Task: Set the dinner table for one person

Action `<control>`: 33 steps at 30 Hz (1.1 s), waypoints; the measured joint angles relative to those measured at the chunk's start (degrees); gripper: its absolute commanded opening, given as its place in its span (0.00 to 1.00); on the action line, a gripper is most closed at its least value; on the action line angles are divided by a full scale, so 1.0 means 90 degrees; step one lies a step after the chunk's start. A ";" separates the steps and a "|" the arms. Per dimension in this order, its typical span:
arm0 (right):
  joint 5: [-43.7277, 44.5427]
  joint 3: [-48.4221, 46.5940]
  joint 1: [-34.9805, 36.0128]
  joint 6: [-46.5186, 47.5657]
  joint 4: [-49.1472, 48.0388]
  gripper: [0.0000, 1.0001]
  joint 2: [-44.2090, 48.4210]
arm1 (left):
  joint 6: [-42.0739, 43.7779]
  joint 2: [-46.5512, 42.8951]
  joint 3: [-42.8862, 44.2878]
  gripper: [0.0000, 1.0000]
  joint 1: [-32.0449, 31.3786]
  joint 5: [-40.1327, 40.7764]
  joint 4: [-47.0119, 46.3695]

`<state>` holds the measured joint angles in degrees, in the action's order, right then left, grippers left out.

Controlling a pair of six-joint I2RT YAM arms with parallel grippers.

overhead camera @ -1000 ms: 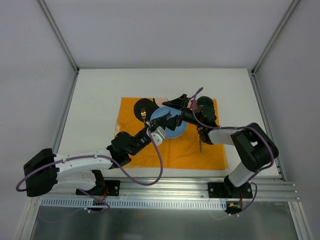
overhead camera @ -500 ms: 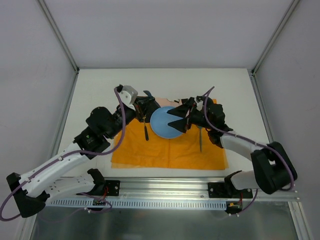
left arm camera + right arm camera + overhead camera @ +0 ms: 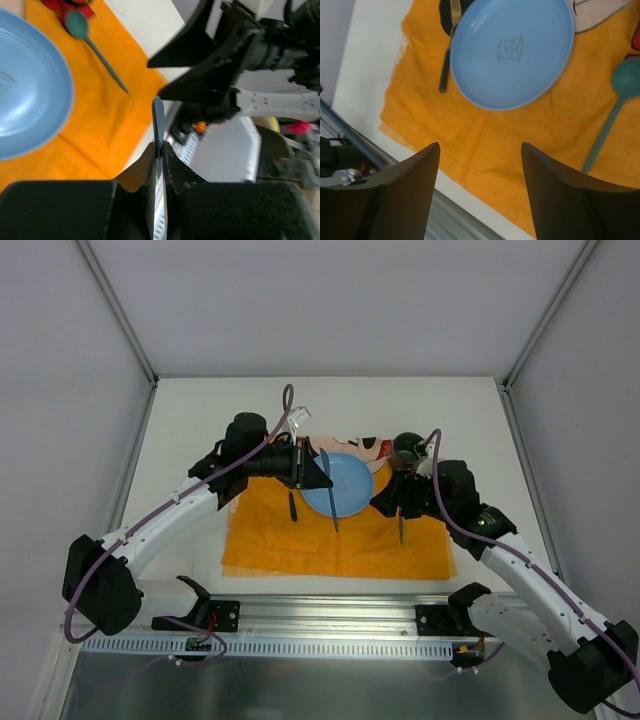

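Left hand (image 3: 159, 150) is clamped on a knife (image 3: 158, 117), held above the plate (image 3: 512, 52) – probably meant for the gap before the spoon (image 3: 626, 75). Right hand (image 3: 480, 145) is spread wide and empty, hovering over the placemat (image 3: 560, 130). Fork (image 3: 445, 65) lies left of the plate, spoon right – usual setting. White worktop (image 3: 200, 410) lies under it all, placemat toward its near edge

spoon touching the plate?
Apart. The right wrist view shows a strip of bare orange mat between the spoon and the plate rim.
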<state>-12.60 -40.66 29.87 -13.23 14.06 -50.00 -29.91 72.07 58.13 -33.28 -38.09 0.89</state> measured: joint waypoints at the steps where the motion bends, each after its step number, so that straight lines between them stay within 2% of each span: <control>1: 0.0024 0.0075 0.0000 0.0131 0.0121 0.69 0.0029 | -0.0148 0.0039 -0.0114 0.00 0.0005 -0.0226 0.0002; 7: -0.0121 0.0211 0.0000 0.0352 0.0267 0.66 0.0007 | -0.0964 0.0177 -0.0323 0.00 0.0044 -0.1251 -0.0527; 16: -0.0520 0.0102 0.0364 0.0051 -0.0160 0.62 -0.0391 | -0.1236 0.0770 -0.0369 0.00 0.0022 -0.1435 -0.1015; 22: -0.0495 -0.0221 0.0542 -0.0002 -0.0202 0.62 -0.0437 | -0.1331 0.1736 -0.0367 0.00 -0.0185 -0.1350 -0.1387; 25: -0.0138 -0.0440 0.0544 0.0061 0.0223 0.61 -0.0299 | -0.1474 0.2365 -0.0228 0.00 -0.0362 -0.1222 -0.1554; 33: 0.0704 -0.0828 0.0542 0.0160 0.1197 0.61 0.0877 | -0.2096 0.4352 0.0974 0.00 -0.1054 -0.0753 -0.2115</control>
<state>-6.26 -48.12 34.74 -11.79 24.84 -42.11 -48.77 111.24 66.89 -42.76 -44.86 -18.15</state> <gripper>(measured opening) 0.610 0.046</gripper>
